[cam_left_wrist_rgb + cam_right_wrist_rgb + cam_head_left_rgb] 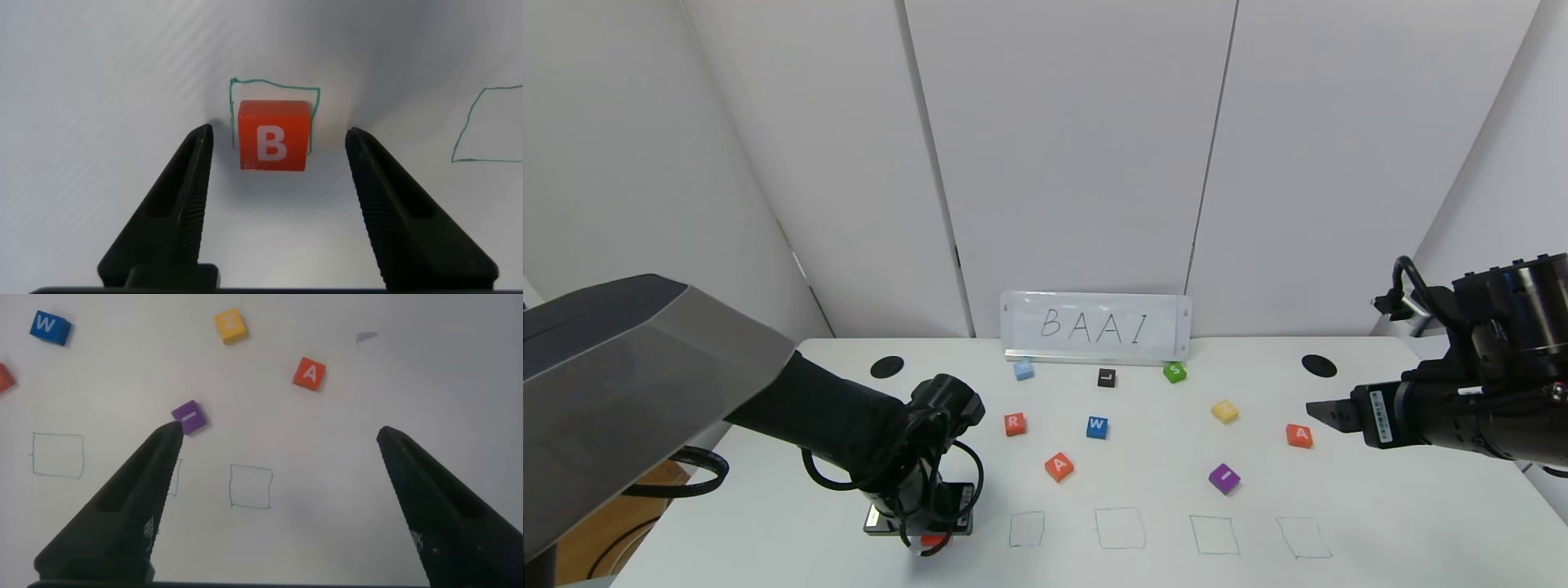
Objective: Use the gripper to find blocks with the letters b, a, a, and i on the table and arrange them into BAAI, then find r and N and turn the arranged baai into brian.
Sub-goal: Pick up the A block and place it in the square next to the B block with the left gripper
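The left gripper [278,151] hangs low over the table [1380,506], jaws released either side of the B block [274,135], which sits in a green square [274,84]. From the head view that block is almost hidden under the wrist. The right gripper [282,449] hovers wide open near an A block [1298,435]; the yellow block [1224,411] is unreadable.

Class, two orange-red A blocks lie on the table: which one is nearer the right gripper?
The A block just off the right gripper fingertips; the other A lies mid-table, below the R.
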You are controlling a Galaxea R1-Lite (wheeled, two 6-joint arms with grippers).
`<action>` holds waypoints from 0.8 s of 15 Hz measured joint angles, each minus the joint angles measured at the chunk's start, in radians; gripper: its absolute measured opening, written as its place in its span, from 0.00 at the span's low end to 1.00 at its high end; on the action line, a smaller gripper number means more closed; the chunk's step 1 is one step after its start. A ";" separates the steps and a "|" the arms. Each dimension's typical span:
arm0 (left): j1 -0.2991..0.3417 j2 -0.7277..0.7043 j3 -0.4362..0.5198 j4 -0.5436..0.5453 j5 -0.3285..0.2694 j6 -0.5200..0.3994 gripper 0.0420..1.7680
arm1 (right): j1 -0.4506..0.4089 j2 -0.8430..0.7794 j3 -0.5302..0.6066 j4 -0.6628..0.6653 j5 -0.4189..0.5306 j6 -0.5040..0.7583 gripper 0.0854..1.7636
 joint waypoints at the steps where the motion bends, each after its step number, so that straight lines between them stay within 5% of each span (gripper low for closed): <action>1: -0.002 -0.006 -0.003 0.000 0.000 0.000 0.70 | 0.001 0.000 0.001 -0.001 0.000 0.000 0.97; 12: -0.094 -0.091 -0.126 0.019 0.043 -0.128 0.90 | 0.019 -0.007 0.014 -0.024 -0.016 0.000 0.97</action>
